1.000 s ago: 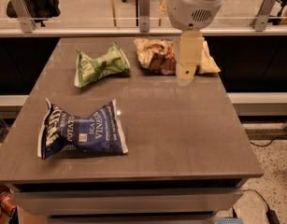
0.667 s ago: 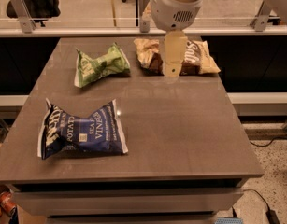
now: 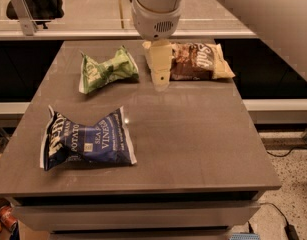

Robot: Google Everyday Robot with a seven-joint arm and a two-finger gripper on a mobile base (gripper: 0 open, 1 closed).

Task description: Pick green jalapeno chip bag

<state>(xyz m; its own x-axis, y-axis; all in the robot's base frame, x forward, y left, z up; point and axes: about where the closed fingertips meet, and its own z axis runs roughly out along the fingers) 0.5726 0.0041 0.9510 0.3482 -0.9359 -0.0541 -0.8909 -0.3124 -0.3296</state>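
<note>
Camera view: grey-brown flat-topped bench (image 3: 193, 139) carries three bags. Small crumpled light-green foil chip bag (image 3: 108, 70), pinched at its middle, lies far left, apart from the others. Cream gripper (image 3: 161, 82) hangs from a white arm just right of it, between it and the brown-and-tan chip bag (image 3: 198, 61), overlapping that bag's left end. Gripper seen edge-on; how wide it stands cannot be told. Large dark-blue chip bag (image 3: 85, 140) lies near left.

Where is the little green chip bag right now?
In the camera view, the green jalapeno chip bag lies at the table's back left, beyond the blue bag; the gripper hangs just right of it.
</note>
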